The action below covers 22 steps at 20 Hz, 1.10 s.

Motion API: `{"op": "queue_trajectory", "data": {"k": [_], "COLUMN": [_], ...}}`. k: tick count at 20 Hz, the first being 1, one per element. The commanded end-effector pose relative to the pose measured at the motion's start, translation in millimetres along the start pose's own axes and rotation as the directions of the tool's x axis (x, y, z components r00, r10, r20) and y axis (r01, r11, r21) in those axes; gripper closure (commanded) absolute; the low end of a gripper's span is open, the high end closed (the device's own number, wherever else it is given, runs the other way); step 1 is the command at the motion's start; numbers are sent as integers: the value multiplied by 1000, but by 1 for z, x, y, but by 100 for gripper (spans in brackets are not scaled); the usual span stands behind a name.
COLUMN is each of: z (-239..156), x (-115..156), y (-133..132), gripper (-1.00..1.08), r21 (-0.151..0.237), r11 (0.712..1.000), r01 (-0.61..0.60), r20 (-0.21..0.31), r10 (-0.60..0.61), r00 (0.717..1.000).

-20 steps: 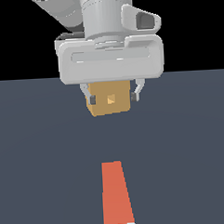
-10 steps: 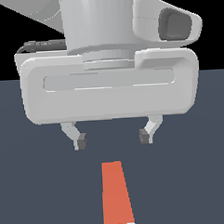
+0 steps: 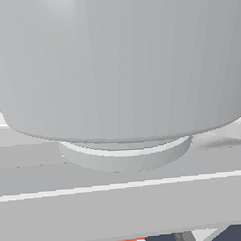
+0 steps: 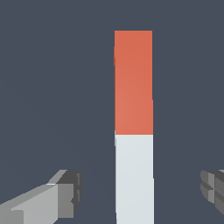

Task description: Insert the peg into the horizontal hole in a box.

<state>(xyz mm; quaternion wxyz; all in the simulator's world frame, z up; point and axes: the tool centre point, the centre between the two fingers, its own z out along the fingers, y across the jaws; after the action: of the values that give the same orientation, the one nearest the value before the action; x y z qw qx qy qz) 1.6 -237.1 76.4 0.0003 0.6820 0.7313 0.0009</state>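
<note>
Arm has moved in toward the exterior camera since half a second ago; its grey body now fills that view, box hidden. Gripper (image 4: 140, 192) spread wide, holding nothing. Peg (image 4: 134, 127) lies flat on the dark floor (image 4: 52, 87) between the fingers (image 4: 65, 194), touching neither, white end nearest, orange-red part running away beyond.
</note>
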Motion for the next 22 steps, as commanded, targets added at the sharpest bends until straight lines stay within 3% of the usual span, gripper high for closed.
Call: {"op": "queue_trajectory", "data": {"k": [1,7,15,22], "z": [5,9,10,39], "x": [-13,-27,-26,-25], "y": [1,1,2,1], "gripper": [-92,-92,-92,-92], "r21": [1,2,2,2], "r11": [1000,1000,1000,1000], "r01": [7,12,10,10], "r20": [0,1,1,1], "r10": [-7,-12,-10,-10], "r00": [1000,1000,1000,1000]}}
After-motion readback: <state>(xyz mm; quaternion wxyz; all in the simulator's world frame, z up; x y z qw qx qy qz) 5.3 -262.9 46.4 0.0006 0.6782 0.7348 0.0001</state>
